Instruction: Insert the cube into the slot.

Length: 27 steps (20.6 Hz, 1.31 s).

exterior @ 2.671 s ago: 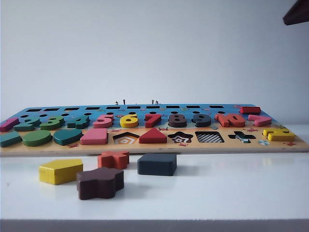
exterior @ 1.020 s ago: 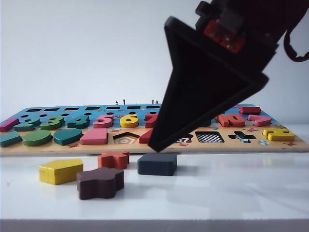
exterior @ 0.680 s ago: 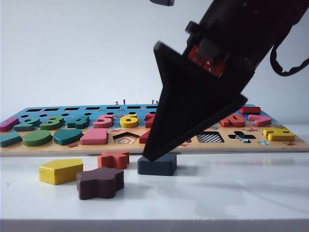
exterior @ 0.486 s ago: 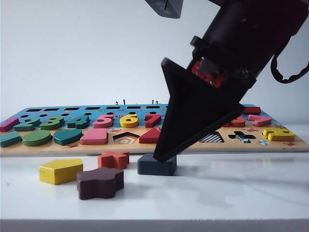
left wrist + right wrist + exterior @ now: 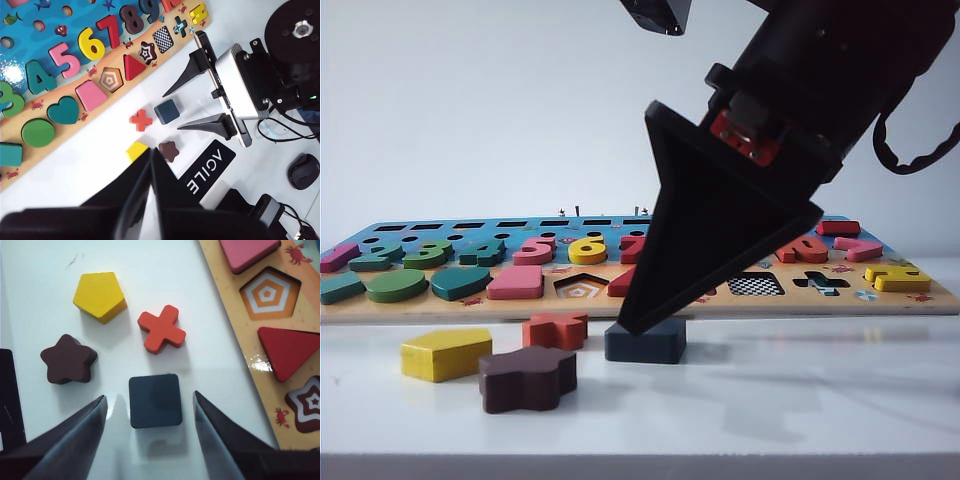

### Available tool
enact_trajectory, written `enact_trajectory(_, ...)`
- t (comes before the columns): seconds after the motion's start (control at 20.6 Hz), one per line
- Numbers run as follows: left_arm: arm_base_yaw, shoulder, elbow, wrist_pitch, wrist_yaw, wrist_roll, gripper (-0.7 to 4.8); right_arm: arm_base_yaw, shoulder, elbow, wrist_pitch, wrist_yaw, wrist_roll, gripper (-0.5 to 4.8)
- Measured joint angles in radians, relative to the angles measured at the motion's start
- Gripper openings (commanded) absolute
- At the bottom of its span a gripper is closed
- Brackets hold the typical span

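Cube (image 5: pixel 155 400): dark navy, near black. Slot (image 5: pixel 754 284): black-and-white checkerboard floor. Pentagon block (image 5: pixel 99 295) yellow, cross block (image 5: pixel 161 329) orange-red, star block (image 5: pixel 68 359) dark brown. Board (image 5: pixel 75 140): tan strip, blue field above. Pentagon recess (image 5: pixel 269 293): orange-white rings. Star recess (image 5: pixel 312 403): dark brown-white bands. Triangle (image 5: pixel 291 350) red. Desk (image 5: pixel 800 400) white. Right end effector (image 5: pixel 150 440) and left end effector (image 5: pixel 150 165): black fingers.

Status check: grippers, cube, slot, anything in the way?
Right gripper open, straddling cube on table. Left gripper shut, clear. Slot empty. Nothing in the way.
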Motion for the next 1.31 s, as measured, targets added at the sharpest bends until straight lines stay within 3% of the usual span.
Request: enact_trajectory(1.31, 0.0, 0.0, 0.0, 0.0, 0.0, 0.0, 0.17, 0.0, 0.031, 0.0, 0.004, 0.0, 0.0, 2.9)
